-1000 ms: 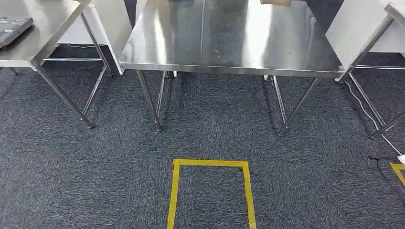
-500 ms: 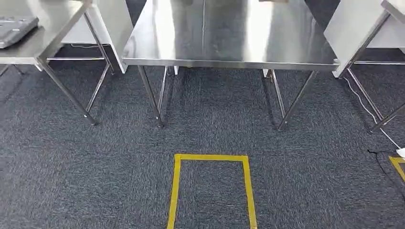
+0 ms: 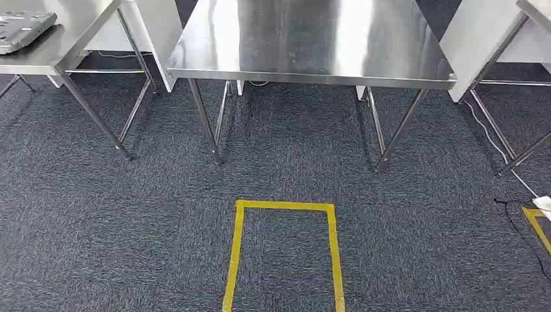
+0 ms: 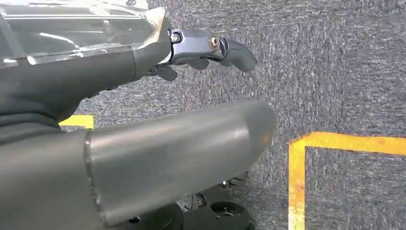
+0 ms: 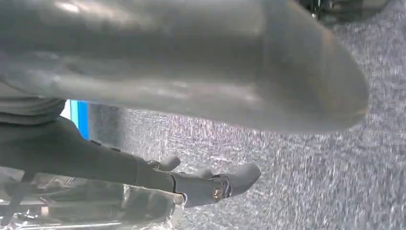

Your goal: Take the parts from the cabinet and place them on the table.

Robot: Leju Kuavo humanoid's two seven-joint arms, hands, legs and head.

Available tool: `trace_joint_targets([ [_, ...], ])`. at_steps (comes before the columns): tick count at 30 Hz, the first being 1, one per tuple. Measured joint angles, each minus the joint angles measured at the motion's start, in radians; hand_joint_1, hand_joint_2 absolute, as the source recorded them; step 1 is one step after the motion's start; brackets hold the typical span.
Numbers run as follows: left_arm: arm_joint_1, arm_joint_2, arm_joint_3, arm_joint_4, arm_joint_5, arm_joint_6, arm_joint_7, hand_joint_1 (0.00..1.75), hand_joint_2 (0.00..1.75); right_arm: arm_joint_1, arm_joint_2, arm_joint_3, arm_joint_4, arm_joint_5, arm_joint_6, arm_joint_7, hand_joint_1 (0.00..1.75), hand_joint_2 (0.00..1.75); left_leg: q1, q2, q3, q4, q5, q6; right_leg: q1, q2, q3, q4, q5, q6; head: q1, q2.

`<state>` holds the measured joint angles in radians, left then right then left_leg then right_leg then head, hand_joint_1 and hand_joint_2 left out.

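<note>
**Both hands empty, three worktops ahead**

The left hand (image 4: 76, 28), with clear and shiny plastic wrapped over its back, was empty, low over the carpet. The dark fingers (image 4: 237, 52) stretched out and held nothing. The right hand (image 5: 95, 206), also wrapped in clear plastic, was empty in the same way, with the fingers stretched out.

In the head view, the grey carpet (image 3: 130, 214) carried one yellow tape outline (image 3: 286, 206), its near side out of view. It lay between the robot and the middle worktop (image 3: 312, 39). A second tape corner (image 3: 536, 221) showed at the right edge.

There were three steel worktops, with the middle one bare and gleaming. The left worktop (image 3: 58, 45) bore one flat grey device (image 3: 23, 29). Of the right worktop (image 3: 536, 10) only a corner and legs showed. One thin cable (image 3: 494, 143) trailed over the carpet beside those legs.
</note>
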<state>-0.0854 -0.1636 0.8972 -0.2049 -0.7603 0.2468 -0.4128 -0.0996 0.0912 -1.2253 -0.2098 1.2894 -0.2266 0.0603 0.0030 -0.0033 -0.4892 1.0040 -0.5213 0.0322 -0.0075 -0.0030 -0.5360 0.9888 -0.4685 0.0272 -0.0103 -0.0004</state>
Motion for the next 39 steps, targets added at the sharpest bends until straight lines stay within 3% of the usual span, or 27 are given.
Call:
trace_joint_targets([
  [1, -0.001, 0.0, 0.0, 0.0, -0.003, 0.0, 0.0, 0.0, 0.0, 0.0, 0.0, 0.0, 0.0, 0.0, 0.0, 0.0, 0.0, 0.0, 0.0, 0.0, 0.001, -0.012, 0.001, 0.002, 0.001, 0.0, -0.003, -0.001, 0.006, 0.008, 0.0, 0.0],
  [2, -0.001, 0.0, 0.0, 0.0, -0.004, 0.0, 0.0, 0.0, 0.0, 0.0, -0.001, 0.0, 0.0, 0.0, 0.0, 0.0, 0.0, 0.0, 0.011, 0.004, 0.001, -0.028, 0.013, 0.013, 0.009, 0.0, -0.012, 0.004, 0.0, 0.012, 0.002, 0.0],
  [3, -0.001, 0.0, 0.0, 0.0, -0.005, 0.0, 0.0, 0.0, 0.0, 0.0, -0.002, 0.0, 0.0, -0.001, 0.0, 0.0, 0.0, 0.0, 0.008, 0.007, -0.005, -0.034, 0.024, 0.02, 0.004, 0.002, -0.026, 0.027, -0.023, 0.011, 0.001, 0.0],
  [5, -0.001, 0.0, 0.0, 0.0, -0.005, 0.0, 0.0, 0.0, 0.0, 0.0, -0.001, 0.0, 0.0, -0.003, 0.0, 0.002, 0.0, 0.0, 0.006, 0.01, -0.025, -0.033, 0.037, 0.028, -0.002, 0.002, -0.084, 0.164, -0.111, -0.002, 0.005, 0.0],
  [6, -0.001, -0.001, 0.001, 0.0, -0.006, 0.0, 0.0, 0.0, 0.0, 0.0, -0.001, 0.0, 0.0, -0.003, 0.0, 0.002, 0.0, 0.0, 0.005, 0.012, -0.035, -0.033, 0.043, 0.028, -0.005, 0.002, -0.111, 0.24, -0.145, -0.002, 0.004, 0.0],
  [7, -0.001, -0.002, 0.001, 0.0, -0.006, 0.0, 0.0, 0.0, 0.0, 0.0, -0.002, 0.0, 0.0, -0.003, 0.0, 0.002, 0.0, 0.0, 0.005, 0.013, -0.046, -0.031, 0.051, 0.027, -0.006, 0.002, -0.126, 0.295, -0.159, 0.006, 0.006, 0.0],
  [9, -0.001, -0.003, 0.0, 0.0, -0.006, 0.0, 0.0, 0.0, 0.0, 0.001, -0.004, 0.0, 0.0, -0.003, 0.0, 0.003, 0.0, 0.0, 0.006, 0.015, -0.063, -0.03, 0.064, 0.021, -0.011, 0.002, -0.086, 0.261, -0.125, 0.03, 0.006, 0.0],
  [11, -0.001, -0.004, 0.0, 0.0, -0.006, 0.0, 0.0, 0.0, 0.0, -0.001, -0.007, 0.0, 0.0, -0.003, 0.0, 0.004, 0.0, 0.0, 0.009, 0.015, -0.079, -0.021, 0.072, 0.012, -0.02, 0.001, 0.026, 0.088, -0.066, 0.053, 0.006, 0.0],
  [12, -0.001, -0.003, 0.0, 0.0, -0.006, 0.0, 0.0, 0.0, 0.0, -0.003, -0.007, 0.0, 0.0, -0.003, 0.0, 0.004, 0.0, 0.0, 0.007, 0.015, -0.084, -0.014, 0.075, 0.007, -0.027, 0.001, 0.083, -0.007, -0.071, 0.052, 0.007, 0.0],
  [13, -0.001, -0.003, 0.0, 0.0, -0.006, 0.0, 0.0, 0.0, 0.0, -0.005, -0.007, 0.0, 0.0, -0.003, 0.0, 0.004, 0.0, 0.0, 0.003, 0.014, -0.091, -0.01, 0.079, 0.0, -0.013, 0.011, 0.099, -0.017, -0.069, 0.037, 0.006, 0.0],
  [14, -0.001, -0.003, 0.0, 0.0, -0.006, 0.0, -0.001, 0.0, 0.0, -0.002, -0.006, 0.0, 0.0, -0.003, 0.0, 0.004, 0.0, 0.0, -0.002, 0.014, -0.09, -0.008, 0.084, -0.008, -0.01, 0.013, 0.078, -0.015, -0.064, 0.03, 0.003, 0.0],
  [16, -0.001, -0.003, 0.0, 0.0, -0.007, 0.0, -0.002, 0.0, 0.0, -0.002, -0.007, 0.0, 0.0, -0.003, 0.0, 0.006, 0.0, 0.0, 0.0, 0.011, -0.096, -0.003, 0.094, -0.011, -0.011, 0.012, 0.068, -0.007, -0.063, 0.022, 0.002, 0.0],
  [17, 0.001, -0.003, 0.001, 0.0, -0.007, 0.0, -0.004, 0.0, 0.0, -0.002, -0.006, 0.0, 0.0, -0.004, 0.0, 0.006, 0.0, 0.0, 0.004, 0.009, -0.099, 0.0, 0.096, -0.018, -0.024, 0.009, 0.061, -0.014, -0.054, 0.007, 0.003, 0.0],
  [18, 0.002, -0.003, 0.001, 0.0, -0.007, 0.0, -0.005, 0.0, 0.0, -0.004, -0.005, 0.0, 0.0, -0.005, 0.0, 0.006, 0.0, 0.0, 0.008, 0.007, -0.111, 0.019, 0.06, -0.023, -0.025, 0.005, 0.056, -0.012, -0.046, -0.004, 0.005, 0.0],
  [20, 0.002, -0.003, 0.001, 0.0, -0.007, 0.0, -0.007, 0.0, 0.0, -0.004, -0.007, 0.0, 0.0, -0.005, 0.0, 0.007, 0.0, 0.0, 0.009, 0.005, -0.149, 0.141, -0.067, -0.029, -0.02, 0.002, 0.037, -0.011, -0.027, -0.03, -0.002, 0.0],
  [21, 0.002, -0.003, 0.001, 0.0, -0.007, 0.0, -0.008, 0.0, 0.0, -0.003, -0.007, 0.0, 0.0, -0.005, 0.0, 0.007, 0.0, 0.0, 0.01, 0.005, -0.17, 0.215, -0.109, -0.033, -0.016, 0.002, 0.028, -0.011, -0.024, -0.032, 0.0, 0.0],
  [22, 0.002, -0.003, 0.001, 0.0, -0.007, 0.001, -0.008, 0.0, 0.0, -0.002, -0.007, 0.0, 0.0, -0.005, 0.0, 0.007, 0.0, 0.0, 0.01, 0.005, -0.186, 0.279, -0.125, -0.035, -0.014, 0.001, 0.016, -0.01, -0.014, -0.034, -0.001, 0.0],
  [23, 0.003, -0.003, 0.001, 0.0, -0.008, 0.002, -0.008, 0.0, 0.0, -0.002, -0.007, 0.0, 0.0, -0.005, 0.0, 0.007, 0.0, 0.0, 0.011, 0.005, -0.186, 0.305, -0.114, -0.036, -0.012, 0.001, 0.006, -0.009, -0.006, -0.033, -0.001, 0.0],
  [24, 0.003, -0.003, 0.001, 0.0, -0.008, 0.003, -0.008, 0.0, 0.0, -0.001, -0.007, 0.0, 0.0, -0.005, 0.0, 0.007, 0.0, 0.0, 0.011, 0.005, -0.162, 0.282, -0.078, -0.034, -0.011, 0.001, -0.004, -0.009, 0.0, -0.029, -0.001, 0.0],
  [26, 0.003, -0.003, 0.001, 0.0, -0.01, 0.004, -0.011, 0.0, 0.0, 0.0, -0.006, 0.0, 0.0, -0.007, 0.0, 0.006, 0.0, 0.0, 0.011, 0.005, -0.065, 0.139, -0.016, -0.028, -0.011, 0.002, -0.011, -0.008, 0.009, -0.023, -0.002, 0.0],
  [27, 0.002, -0.003, 0.001, 0.0, -0.01, 0.005, -0.012, 0.0, 0.0, 0.0, -0.005, 0.0, 0.0, -0.009, 0.0, 0.005, 0.0, 0.0, 0.011, 0.001, 0.0, 0.04, 0.0, -0.019, -0.011, 0.003, -0.01, -0.008, 0.012, -0.018, -0.002, 0.0],
  [28, 0.001, 0.0, 0.001, 0.0, -0.01, 0.005, -0.012, 0.0, 0.0, 0.0, -0.002, 0.0, 0.0, -0.009, 0.0, 0.004, 0.0, 0.0, 0.006, -0.002, 0.034, -0.014, -0.005, -0.012, -0.004, 0.003, -0.016, -0.004, 0.014, -0.014, -0.002, 0.0],
  [31, 0.001, 0.001, 0.001, 0.0, -0.013, 0.006, -0.014, 0.0, 0.0, -0.003, -0.001, 0.0, 0.0, -0.01, 0.0, 0.002, 0.0, 0.0, 0.0, 0.0, 0.025, -0.034, -0.009, -0.007, -0.003, 0.0, -0.026, -0.006, 0.03, 0.009, -0.003, 0.0],
  [32, 0.002, 0.0, 0.001, 0.0, -0.013, 0.006, -0.016, 0.0, 0.0, -0.003, -0.002, 0.0, 0.0, -0.009, -0.002, 0.002, 0.0, 0.0, 0.003, 0.0, 0.023, -0.04, -0.006, -0.016, 0.011, 0.0, -0.032, -0.003, 0.019, -0.01, 0.002, 0.0],
  [33, 0.003, 0.001, 0.001, 0.0, -0.013, 0.006, -0.018, 0.0, 0.0, -0.002, -0.002, 0.0, 0.0, -0.009, -0.002, 0.002, 0.0, 0.0, -0.004, 0.0, 0.021, -0.04, -0.005, -0.014, 0.007, 0.0, -0.039, -0.004, 0.029, -0.013, 0.001, 0.0],
  [36, 0.003, 0.002, 0.001, 0.0, -0.013, 0.006, -0.02, 0.0, 0.0, -0.003, 0.001, 0.0, 0.0, -0.009, -0.003, 0.003, 0.0, 0.0, -0.016, 0.002, 0.013, -0.037, 0.003, 0.0, -0.002, 0.001, -0.039, -0.006, 0.043, 0.009, 0.0, 0.0],
  [39, 0.003, 0.002, 0.001, 0.0, -0.013, 0.006, -0.02, 0.0, 0.0, 0.0, 0.001, 0.0, 0.0, -0.008, -0.003, 0.003, 0.0, 0.0, -0.02, 0.003, 0.005, -0.032, 0.008, 0.007, -0.005, 0.003, -0.044, -0.006, 0.05, 0.013, 0.0, 0.0],
])
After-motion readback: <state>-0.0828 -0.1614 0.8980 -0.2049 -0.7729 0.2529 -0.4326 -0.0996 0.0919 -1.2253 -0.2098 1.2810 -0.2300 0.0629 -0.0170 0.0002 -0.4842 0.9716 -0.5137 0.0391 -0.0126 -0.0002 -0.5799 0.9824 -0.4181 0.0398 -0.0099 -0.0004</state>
